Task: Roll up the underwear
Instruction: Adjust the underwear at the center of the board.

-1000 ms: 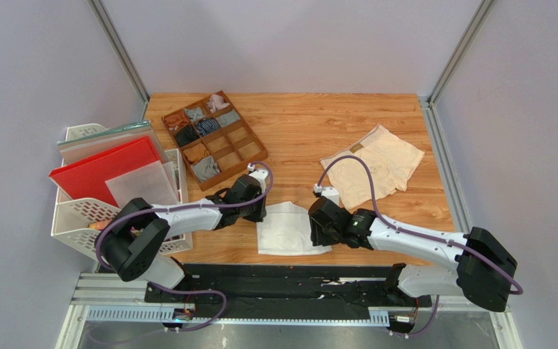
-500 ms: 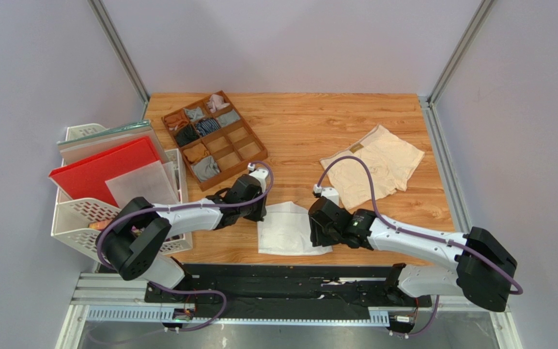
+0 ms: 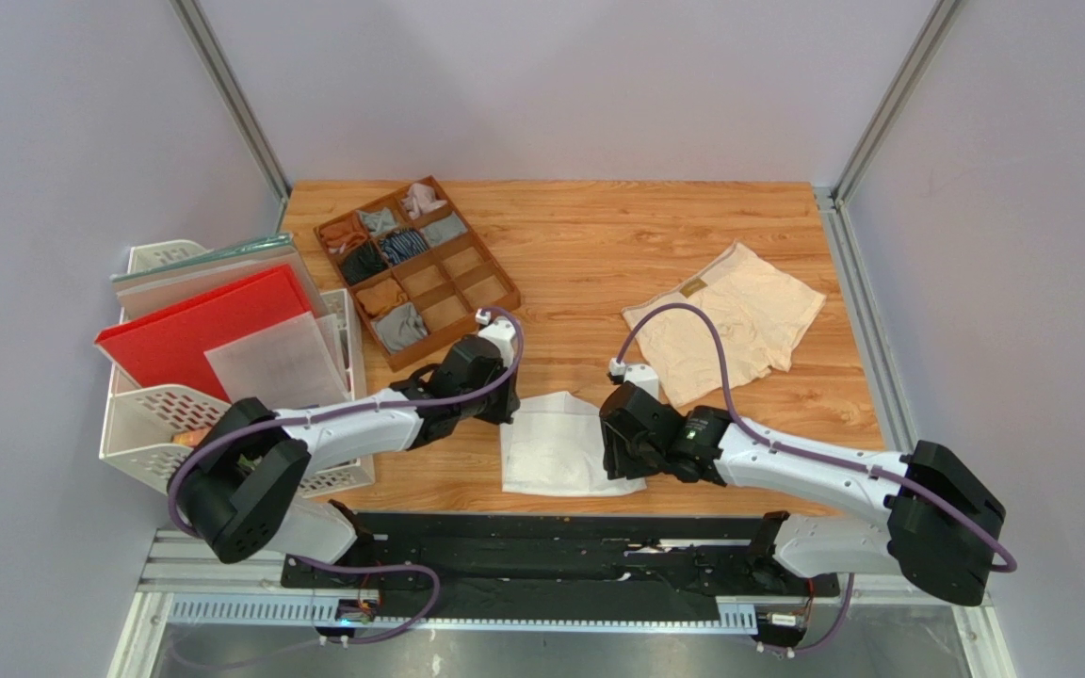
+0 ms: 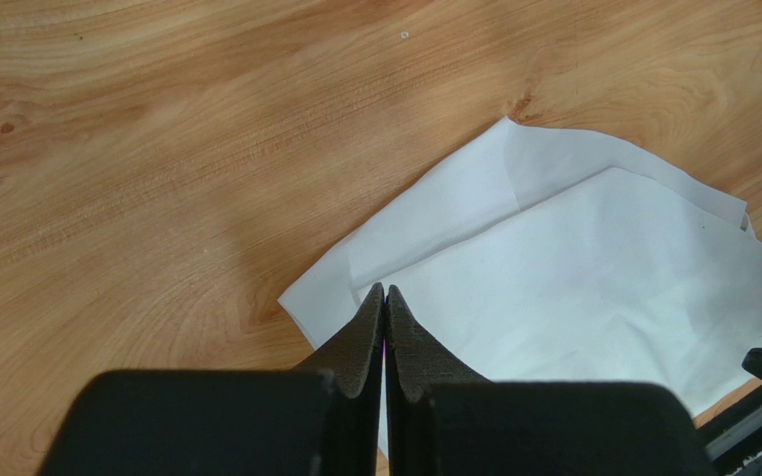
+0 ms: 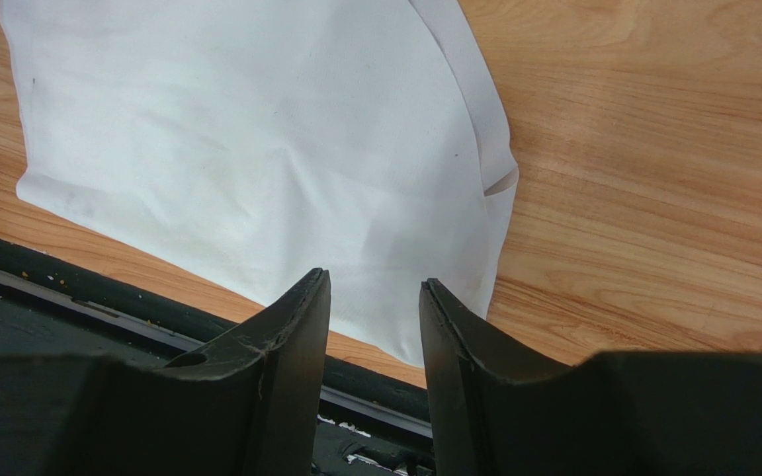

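Observation:
The white underwear (image 3: 555,445) lies flat and folded near the table's front edge, seen too in the left wrist view (image 4: 574,268) and the right wrist view (image 5: 256,149). My left gripper (image 3: 503,410) is at its left edge, fingers pressed together (image 4: 385,290) right on the corner of the folded top layer. My right gripper (image 3: 622,441) hovers over the cloth's right near corner with its jaws apart (image 5: 375,283) and nothing between them. The cream-beige underwear (image 3: 725,328) lies spread flat at the right rear, partly crossed by the right arm's cable.
A brown wooden divider tray (image 3: 485,290) holding small rolled garments stands at the back left. A white file rack (image 3: 138,424) with a red folder (image 3: 202,332) sits off the table's left side. A black rail (image 3: 548,544) runs along the near edge.
The left jaws have closed at the white underwear's left corner. The left arm shifted slightly. The right arm and both garments stayed put.

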{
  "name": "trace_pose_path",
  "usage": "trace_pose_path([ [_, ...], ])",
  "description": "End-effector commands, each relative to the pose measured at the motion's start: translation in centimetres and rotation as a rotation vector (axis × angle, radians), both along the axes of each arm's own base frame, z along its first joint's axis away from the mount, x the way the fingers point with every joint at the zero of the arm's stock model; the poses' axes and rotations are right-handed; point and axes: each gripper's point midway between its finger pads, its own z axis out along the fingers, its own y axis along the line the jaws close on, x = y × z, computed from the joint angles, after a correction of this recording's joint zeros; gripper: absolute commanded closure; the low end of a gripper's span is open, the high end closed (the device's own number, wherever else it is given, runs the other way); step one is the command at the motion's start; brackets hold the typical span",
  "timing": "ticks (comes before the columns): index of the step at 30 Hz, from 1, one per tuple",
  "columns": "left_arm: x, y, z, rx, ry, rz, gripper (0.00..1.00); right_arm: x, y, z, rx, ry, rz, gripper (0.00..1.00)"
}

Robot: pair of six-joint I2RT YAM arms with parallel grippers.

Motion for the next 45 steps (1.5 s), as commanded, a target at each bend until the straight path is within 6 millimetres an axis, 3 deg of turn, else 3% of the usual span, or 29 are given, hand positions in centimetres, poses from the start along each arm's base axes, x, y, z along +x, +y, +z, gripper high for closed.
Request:
trace_pose_path([
  [1,0.5,0.0,0.7,-0.027,-0.028,0.021,1.00,0.4,0.4,0.4,0.024,-0.020,-0.002,0.58],
  [4,0.3,-0.2,0.2,-0.020,-0.014,0.002,1.00,0.4,0.3,0.3,0.021,-0.019,-0.002,0.58],
  [13,0.5,-0.3,-1.2,0.000,0.010,0.010,0.79,0.3,0.3,0.4,0.027,-0.019,-0.001,0.58],
  [17,0.6,0.1,-1.4,0.013,0.008,0.032,0.75,0.2,0.3,0.3,0.025,-0.015,0.001,0.58],
  [31,0.3,-0.7,-2.1,-0.013,0.038,0.013,0.76,0.4,0.6,0.2,0.019,-0.013,0.007,0.58],
  [45,0.2,-1.4,-1.2,-0.064,0.032,-0.007,0.80,0.3,0.8,-0.3,0.016,0.001,0.013,0.58],
])
